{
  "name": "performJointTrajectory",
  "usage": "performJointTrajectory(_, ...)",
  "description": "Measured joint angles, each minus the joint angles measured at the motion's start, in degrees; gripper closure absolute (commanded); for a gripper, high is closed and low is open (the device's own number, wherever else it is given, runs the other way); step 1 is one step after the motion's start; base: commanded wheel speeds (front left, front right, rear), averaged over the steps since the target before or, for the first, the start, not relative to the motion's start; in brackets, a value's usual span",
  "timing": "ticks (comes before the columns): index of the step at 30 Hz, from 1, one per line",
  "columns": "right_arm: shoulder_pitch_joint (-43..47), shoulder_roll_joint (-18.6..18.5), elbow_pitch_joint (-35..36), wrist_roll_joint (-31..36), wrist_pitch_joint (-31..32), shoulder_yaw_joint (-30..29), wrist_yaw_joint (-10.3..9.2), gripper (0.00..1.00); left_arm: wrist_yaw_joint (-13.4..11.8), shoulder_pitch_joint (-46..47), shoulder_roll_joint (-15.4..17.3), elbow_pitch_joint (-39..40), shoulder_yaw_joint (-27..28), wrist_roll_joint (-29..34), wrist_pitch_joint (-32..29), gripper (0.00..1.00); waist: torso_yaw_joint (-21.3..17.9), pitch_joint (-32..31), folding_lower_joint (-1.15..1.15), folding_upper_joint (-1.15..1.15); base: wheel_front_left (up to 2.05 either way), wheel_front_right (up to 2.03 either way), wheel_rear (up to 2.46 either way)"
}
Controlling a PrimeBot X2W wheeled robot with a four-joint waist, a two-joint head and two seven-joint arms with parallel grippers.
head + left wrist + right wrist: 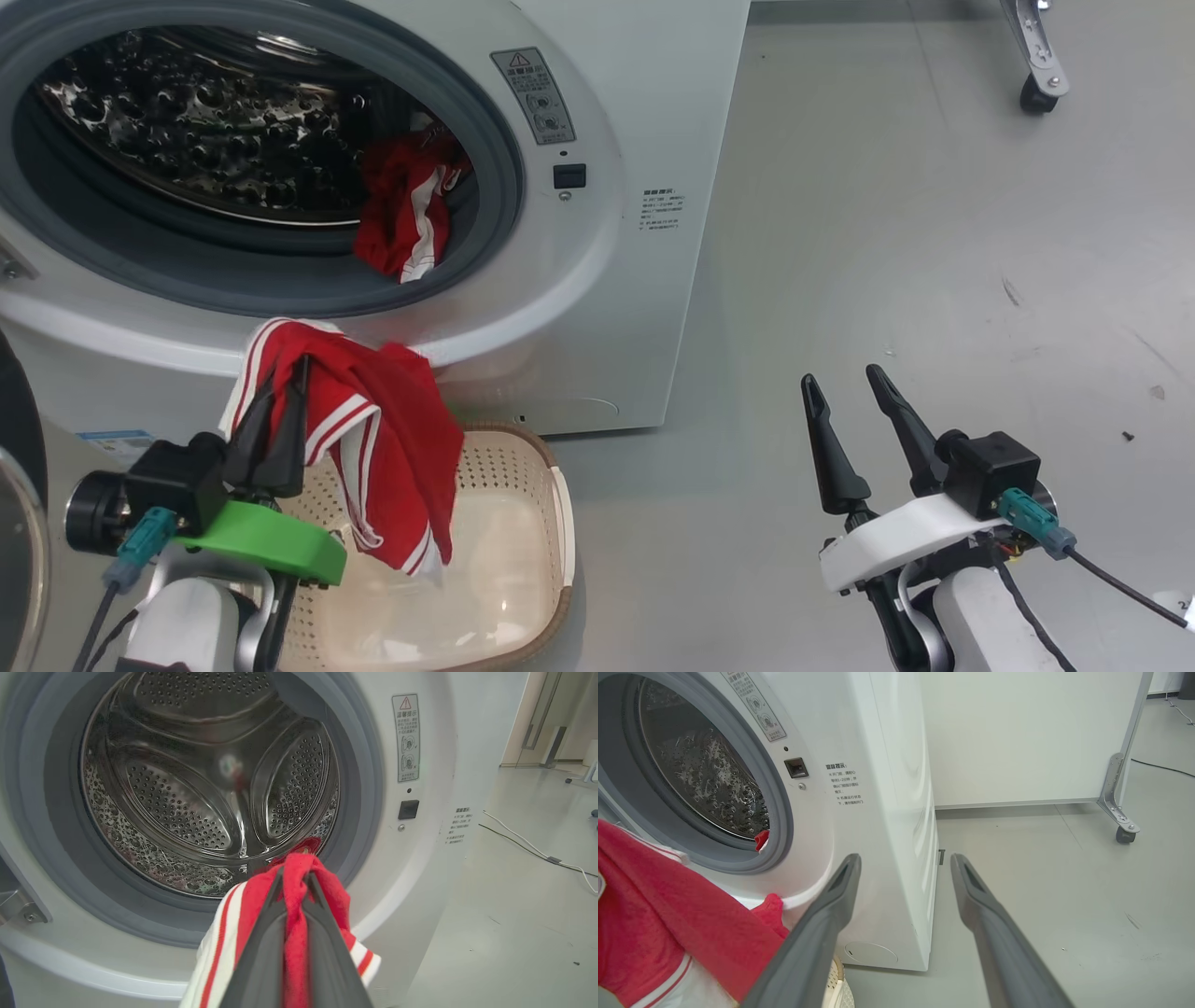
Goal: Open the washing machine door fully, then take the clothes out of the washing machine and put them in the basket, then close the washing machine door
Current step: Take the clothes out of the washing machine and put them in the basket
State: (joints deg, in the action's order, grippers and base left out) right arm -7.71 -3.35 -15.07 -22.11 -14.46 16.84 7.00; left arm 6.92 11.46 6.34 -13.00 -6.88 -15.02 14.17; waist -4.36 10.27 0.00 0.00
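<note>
My left gripper (285, 369) is shut on a red garment with white stripes (392, 448), which hangs over the cream basket (523, 551) in front of the washing machine (616, 280). In the left wrist view the cloth (296, 933) is pinched between the two dark fingers. Another piece of the red clothes (406, 210) lies at the drum's right lip, over the grey gasket. The washing machine door (19, 467) stands open at the far left edge. My right gripper (845, 383) hovers open over the floor to the right, with nothing between its fingers.
Grey floor (934, 280) spreads to the right of the machine. A caster wheel on a metal leg (1038, 89) stands at the back right. A white partition panel (1017, 737) rises behind the washer, and a cable (537, 849) runs across the floor.
</note>
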Motion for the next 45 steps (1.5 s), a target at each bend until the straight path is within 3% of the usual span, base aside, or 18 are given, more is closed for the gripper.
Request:
performJointTrajectory(24, -3.34, -0.12, 1.27, 0.65, 0.0, 0.02, 0.0, 0.0, 0.02, 0.94, 2.31, -9.13, -5.83, 0.18, -5.37, 1.0, -3.13, 9.91, 0.0, 0.0, 0.0, 0.0, 0.0)
performJointTrajectory(45, -7.23, -0.07, 2.91, 1.1, 0.0, -1.26, 0.0, 0.0, 0.03, 8.26, 5.48, -21.13, -6.24, 0.12, -7.04, 1.0, -7.47, 19.79, 0.0, 0.0, 0.0, 0.0, 0.0)
